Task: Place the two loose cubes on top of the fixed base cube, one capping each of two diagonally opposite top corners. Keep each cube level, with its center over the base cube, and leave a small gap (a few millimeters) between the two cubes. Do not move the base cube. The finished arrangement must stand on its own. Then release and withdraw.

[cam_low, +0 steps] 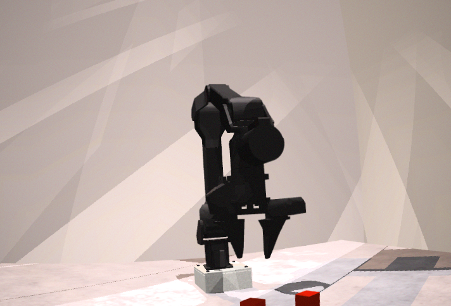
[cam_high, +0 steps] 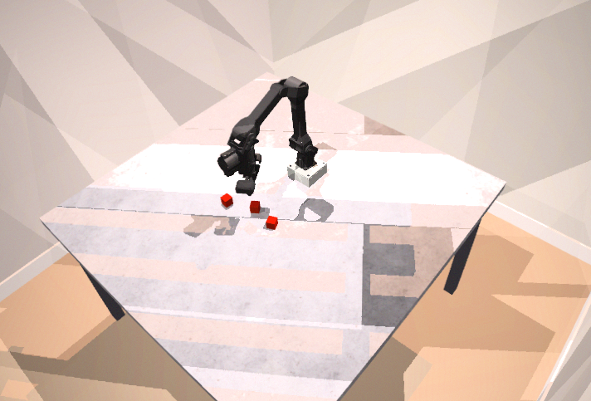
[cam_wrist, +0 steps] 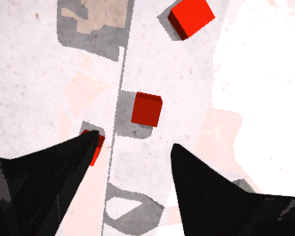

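- We see the three red cubes in a loose row on the table point(cam_high: 143, 262), well in from every edge, with broad bare surface toward the near corner.
- The arm's white base block point(cam_high: 319, 178) stands just behind that row.
- The top view shows all three together: the left cube point(cam_high: 227, 200), the middle cube point(cam_high: 255, 206) and the right cube point(cam_high: 271, 222), each apart from its neighbours.
- The exterior view catches just two cube tops at its bottom edge, yet shows the gripper point(cam_low: 253, 253) hanging point-down above the table, touching nothing.
- In the wrist view the middle cube lies ahead of the gap between the fingertips, and one cube is partly hidden behind a fingertip.
- Its fingers stand apart, holding nothing.
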Robot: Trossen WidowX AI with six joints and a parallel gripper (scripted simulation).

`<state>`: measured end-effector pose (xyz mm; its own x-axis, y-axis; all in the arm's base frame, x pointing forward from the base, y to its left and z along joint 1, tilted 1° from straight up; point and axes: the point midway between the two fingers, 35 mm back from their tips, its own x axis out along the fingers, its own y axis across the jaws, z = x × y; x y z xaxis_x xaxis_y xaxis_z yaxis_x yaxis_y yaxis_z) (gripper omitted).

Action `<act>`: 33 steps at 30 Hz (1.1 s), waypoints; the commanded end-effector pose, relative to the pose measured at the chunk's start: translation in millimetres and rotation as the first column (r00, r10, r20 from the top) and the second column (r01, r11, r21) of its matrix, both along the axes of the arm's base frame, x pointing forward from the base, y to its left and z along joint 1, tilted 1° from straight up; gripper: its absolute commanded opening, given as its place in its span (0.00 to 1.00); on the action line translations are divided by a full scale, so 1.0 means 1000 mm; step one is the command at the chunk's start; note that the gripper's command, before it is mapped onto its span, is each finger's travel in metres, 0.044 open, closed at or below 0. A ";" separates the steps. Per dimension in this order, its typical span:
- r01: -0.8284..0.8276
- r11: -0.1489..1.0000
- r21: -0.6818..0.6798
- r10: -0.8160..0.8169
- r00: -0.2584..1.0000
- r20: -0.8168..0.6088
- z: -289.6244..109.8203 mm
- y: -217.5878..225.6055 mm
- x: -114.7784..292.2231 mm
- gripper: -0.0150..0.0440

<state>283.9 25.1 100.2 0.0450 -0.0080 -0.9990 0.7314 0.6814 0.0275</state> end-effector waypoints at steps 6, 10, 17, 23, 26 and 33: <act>0.007 1.000 -0.008 -0.007 1.000 -0.029 -0.048 -0.003 -0.005 0.70; 0.007 1.000 -0.008 -0.007 1.000 -0.029 -0.056 -0.003 -0.005 0.70; 0.007 1.000 -0.008 -0.007 1.000 -0.029 -0.064 -0.004 -0.005 0.70; 0.007 1.000 -0.008 -0.007 1.000 -0.029 -0.073 -0.004 -0.005 0.70; 0.007 1.000 -0.008 -0.007 1.000 -0.029 -0.078 -0.004 -0.004 0.70; 0.007 1.000 -0.008 -0.007 1.000 -0.029 -0.089 -0.004 -0.004 0.70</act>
<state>282.8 22.2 20.5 0.0328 -0.0110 -0.9994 0.7380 0.6746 0.0168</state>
